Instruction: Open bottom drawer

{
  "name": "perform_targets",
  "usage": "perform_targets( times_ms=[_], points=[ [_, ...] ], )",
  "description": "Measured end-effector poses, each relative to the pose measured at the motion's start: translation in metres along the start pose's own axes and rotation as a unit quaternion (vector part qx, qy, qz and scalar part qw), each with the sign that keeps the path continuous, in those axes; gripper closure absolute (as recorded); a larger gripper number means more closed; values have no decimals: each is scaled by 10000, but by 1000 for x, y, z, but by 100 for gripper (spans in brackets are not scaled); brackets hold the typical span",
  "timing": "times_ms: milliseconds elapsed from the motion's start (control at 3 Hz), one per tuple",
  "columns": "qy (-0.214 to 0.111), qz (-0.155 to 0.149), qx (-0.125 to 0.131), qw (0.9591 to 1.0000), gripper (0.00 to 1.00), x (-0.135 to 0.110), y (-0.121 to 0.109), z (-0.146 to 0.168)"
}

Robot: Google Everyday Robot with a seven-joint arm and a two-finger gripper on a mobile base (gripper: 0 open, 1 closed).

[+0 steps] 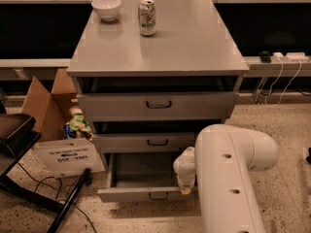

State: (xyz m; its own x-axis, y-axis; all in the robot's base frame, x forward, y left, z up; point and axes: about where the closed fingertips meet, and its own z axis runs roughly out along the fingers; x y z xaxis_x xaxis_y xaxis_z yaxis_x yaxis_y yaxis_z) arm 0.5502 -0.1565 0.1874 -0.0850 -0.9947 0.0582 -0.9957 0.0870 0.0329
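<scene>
Evidently the bottom drawer (126, 194) stands pulled out; the gripper (186, 189) sits at its front panel, likely for pulling; grip state cannot be told.

One grey cabinet (160, 47) has three drawers: one top drawer (116, 107), one middle drawer (121, 142) and one bottom drawer (141, 174). Two are shut and one, the lowest, is open. Each front has one dark handle (159, 104), three in all. The cabinet's top bears one white bowl (106, 8) and one drink can (146, 17). One cardboard box (41, 106) with one white printed side is on the floor. There is one white robot arm (233, 178) and one gripper (186, 186), at the bottom drawer's front right corner.
</scene>
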Motion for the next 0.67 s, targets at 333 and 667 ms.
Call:
perform_targets(
  times_ms=[333, 667],
  points=[
    [0, 0, 0, 10000, 58, 0, 0, 0],
    [0, 0, 0, 10000, 35, 0, 0, 0]
  ],
)
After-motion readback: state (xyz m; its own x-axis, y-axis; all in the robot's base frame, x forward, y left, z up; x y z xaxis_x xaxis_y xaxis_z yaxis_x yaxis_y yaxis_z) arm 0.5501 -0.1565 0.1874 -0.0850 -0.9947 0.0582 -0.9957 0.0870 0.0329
